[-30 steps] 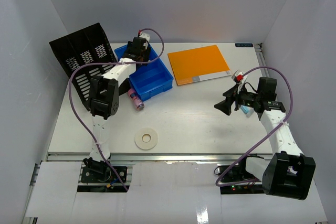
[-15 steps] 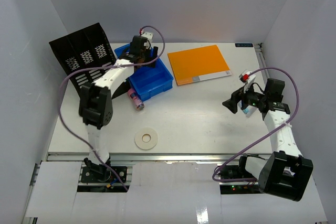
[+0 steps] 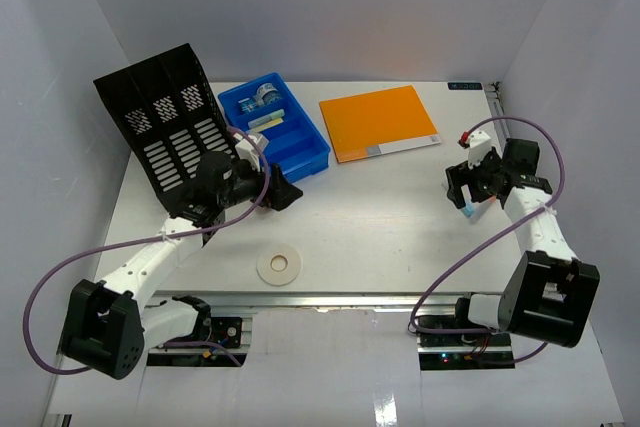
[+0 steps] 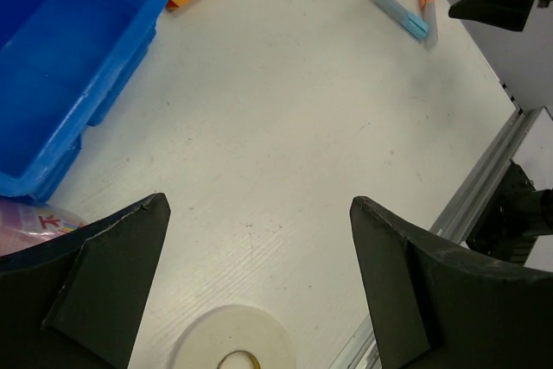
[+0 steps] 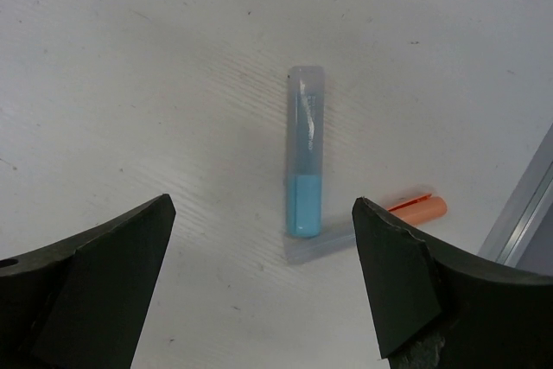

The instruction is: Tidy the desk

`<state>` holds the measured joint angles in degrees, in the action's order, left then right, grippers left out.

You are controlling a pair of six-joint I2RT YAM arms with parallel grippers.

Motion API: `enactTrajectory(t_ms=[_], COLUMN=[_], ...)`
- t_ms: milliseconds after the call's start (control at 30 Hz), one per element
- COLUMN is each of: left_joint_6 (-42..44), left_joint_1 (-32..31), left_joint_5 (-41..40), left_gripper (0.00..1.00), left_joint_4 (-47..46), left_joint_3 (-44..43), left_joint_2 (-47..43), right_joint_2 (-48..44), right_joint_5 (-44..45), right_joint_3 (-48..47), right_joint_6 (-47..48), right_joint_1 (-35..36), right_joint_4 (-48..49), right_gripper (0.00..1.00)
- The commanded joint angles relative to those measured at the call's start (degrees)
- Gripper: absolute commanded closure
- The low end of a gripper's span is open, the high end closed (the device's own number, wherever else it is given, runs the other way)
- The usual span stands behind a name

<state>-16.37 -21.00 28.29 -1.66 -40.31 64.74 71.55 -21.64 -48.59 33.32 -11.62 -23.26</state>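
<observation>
The desk is a white tabletop with a metal rail along its front. My left gripper is open and empty, over the desk just in front of the blue tray. In the left wrist view it hangs above a white tape roll, with a pink tube by its left finger. My right gripper is open and empty, pointing down over a blue marker and an orange-capped pen, which lie touching.
A black slotted file rack stands at the back left. The blue tray's far compartment holds small items. An orange folder lies at the back centre. The tape roll lies near the front rail. The desk's right edge is close to the pens.
My left arm has drawn back out of the blue tray and come up in front of it. My right arm has swung right and turned down over the two pens.
</observation>
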Motion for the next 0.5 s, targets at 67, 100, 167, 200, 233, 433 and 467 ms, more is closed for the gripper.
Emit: enactTrajectory(t_ms=[67,100,167,200,233,433,467], left_joint_6=[-0.55,-0.75,-1.12,-1.29,-1.29,-1.25,-1.29], left_joint_1=[0.52,0.52,0.47,0.43,0.43,0.48,0.43], left_joint_5=[6.21,6.4,6.51,6.62,6.77,6.9,7.03], left_gripper=[0.03,0.03,0.03,0.03,0.03,0.03,0.03], left_joint_4=[-3.85,-4.18,-4.58,-4.75,-4.75,-4.57,-4.74], left_joint_3=[0.92,1.09,1.33,1.28,1.2,1.28,1.37], left_joint_2=[-5.9,-6.09,-6.07,-5.93,-5.85,-5.28,-5.24], right_joint_2=[9.12,10.08,12.37,13.59,14.32,19.23,19.95], right_joint_5=[0.51,1.01,1.99,2.23,2.39,5.95,6.54], right_joint_3=[-7.25,-7.54,-8.1,-8.09,-8.01,-6.4,-6.19], right_joint_6=[10.08,10.09,9.79,9.65,9.57,9.48,9.48], right_joint_1=[-0.16,-0.08,-0.16,-0.14,0.02,1.15,1.24], right_joint_4=[-5.85,-5.6,-4.04,-3.36,-2.5,1.72,2.44], right_gripper=[0.09,0.08,0.06,0.05,0.03,0.07,0.09])
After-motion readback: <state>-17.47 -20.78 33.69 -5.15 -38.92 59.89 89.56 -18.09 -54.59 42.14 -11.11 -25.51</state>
